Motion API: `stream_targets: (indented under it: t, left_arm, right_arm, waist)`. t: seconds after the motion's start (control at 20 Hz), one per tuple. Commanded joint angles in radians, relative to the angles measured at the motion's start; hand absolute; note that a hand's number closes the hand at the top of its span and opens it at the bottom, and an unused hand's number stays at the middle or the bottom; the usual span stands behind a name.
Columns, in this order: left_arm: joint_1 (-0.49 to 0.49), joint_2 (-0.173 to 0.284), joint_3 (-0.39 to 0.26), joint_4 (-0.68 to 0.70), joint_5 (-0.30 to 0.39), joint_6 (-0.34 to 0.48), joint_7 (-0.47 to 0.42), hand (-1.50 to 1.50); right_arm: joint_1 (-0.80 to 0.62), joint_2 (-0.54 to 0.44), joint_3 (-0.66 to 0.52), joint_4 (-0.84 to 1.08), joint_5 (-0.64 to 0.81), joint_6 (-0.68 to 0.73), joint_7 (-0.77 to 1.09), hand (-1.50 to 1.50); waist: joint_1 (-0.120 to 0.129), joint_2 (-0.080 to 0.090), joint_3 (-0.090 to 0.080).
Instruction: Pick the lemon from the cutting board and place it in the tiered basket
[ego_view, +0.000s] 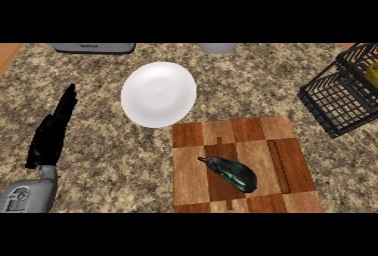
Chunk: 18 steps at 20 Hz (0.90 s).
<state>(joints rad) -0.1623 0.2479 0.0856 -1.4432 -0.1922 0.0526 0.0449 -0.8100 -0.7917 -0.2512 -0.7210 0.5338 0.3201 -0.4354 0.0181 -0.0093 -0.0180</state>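
The wooden cutting board (244, 165) lies at the lower middle of the counter. On it I see only a dark green eggplant (232, 173), no lemon. A yellow fruit (373, 75), seemingly the lemon, shows at the right edge inside the black wire tiered basket (336, 100). It is partly cut off by the view's edge. My left hand (50, 135) rests at the far left with its fingers straight and pointing away, holding nothing. My right hand does not show.
A white plate (159, 94) sits just beyond the board's far left corner. A grey appliance (94, 47) and a grey rounded object (217, 48) stand at the counter's back edge. Speckled countertop lies between the board and the basket.
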Motion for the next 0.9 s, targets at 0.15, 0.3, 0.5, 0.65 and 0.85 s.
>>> stream_targets:
  t: [0.15, 0.3, 0.5, 0.65, 0.85]
  left_arm:
    - [-0.014, -0.034, -0.024, -0.002, -0.026, 0.022, 0.028, 0.00]
    - [-0.047, -0.005, 0.013, 0.039, -0.005, 0.001, 0.019, 0.00]
    - [-0.021, 0.018, 0.041, 0.053, 0.028, -0.034, -0.024, 0.00]
    - [-0.037, -0.017, 0.007, -0.001, -0.005, 0.007, 0.024, 0.00]
    - [-0.056, -0.020, -0.001, 0.017, -0.011, 0.002, 0.028, 0.00]
  right_arm:
    - [-0.064, -0.038, -0.118, 0.127, -0.084, 0.000, -0.022, -1.50]
    - [-0.084, -0.058, -0.155, 0.116, -0.116, -0.003, 0.050, -1.50]
    - [-0.137, -0.227, -0.203, 0.252, -0.137, 0.136, 0.106, -1.50]
    - [-0.087, -0.326, -0.244, 0.361, -0.155, 0.216, 0.046, -1.50]
    - [-0.021, -0.406, -0.249, 0.441, -0.144, 0.279, -0.043, -1.50]
  waist:
    - [-0.002, 0.015, 0.019]
    - [-0.011, 0.012, 0.018]
    - [0.002, 0.017, 0.018]
    - [0.005, 0.022, 0.021]
    - [0.008, 0.028, 0.023]
